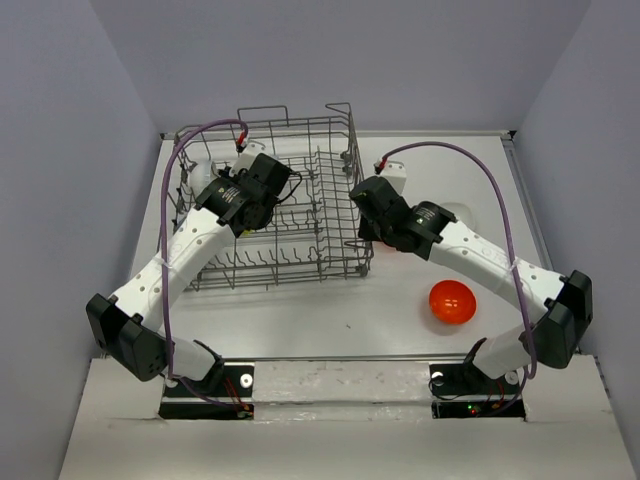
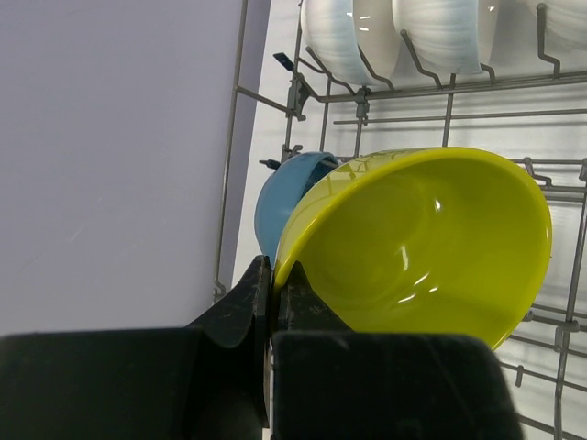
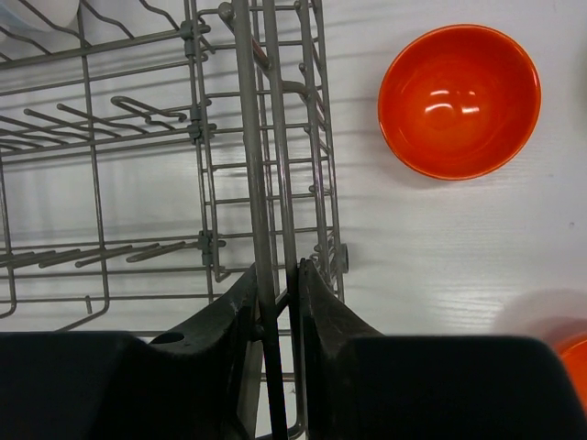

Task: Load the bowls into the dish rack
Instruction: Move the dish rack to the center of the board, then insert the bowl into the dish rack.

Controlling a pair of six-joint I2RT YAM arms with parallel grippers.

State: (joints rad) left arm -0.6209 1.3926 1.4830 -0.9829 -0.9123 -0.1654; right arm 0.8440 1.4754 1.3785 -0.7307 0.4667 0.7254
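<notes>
My left gripper (image 2: 272, 268) is shut on the rim of a yellow-green bowl (image 2: 422, 247), held tilted inside the dish rack (image 2: 413, 89). A blue bowl (image 2: 280, 202) stands just behind it, and three white bowls (image 2: 348, 37) sit in the row beyond. In the top view the left gripper (image 1: 258, 188) hangs over the rack's left half (image 1: 300, 262). My right gripper (image 3: 278, 272) has its jaws narrowly around the rim wires of the rack's right side (image 3: 266, 137), touching them; in the top view it (image 1: 364, 205) sits at that wall. An orange-red bowl (image 1: 451, 301) (image 3: 459, 101) stands upright on the table.
White table (image 1: 330, 320) with grey walls at left, back and right. A blurred orange shape (image 3: 573, 362) shows at the right wrist view's lower right edge. The rack's tall wire handle loops (image 1: 340, 115) rise at its back. Purple cables arch over both arms.
</notes>
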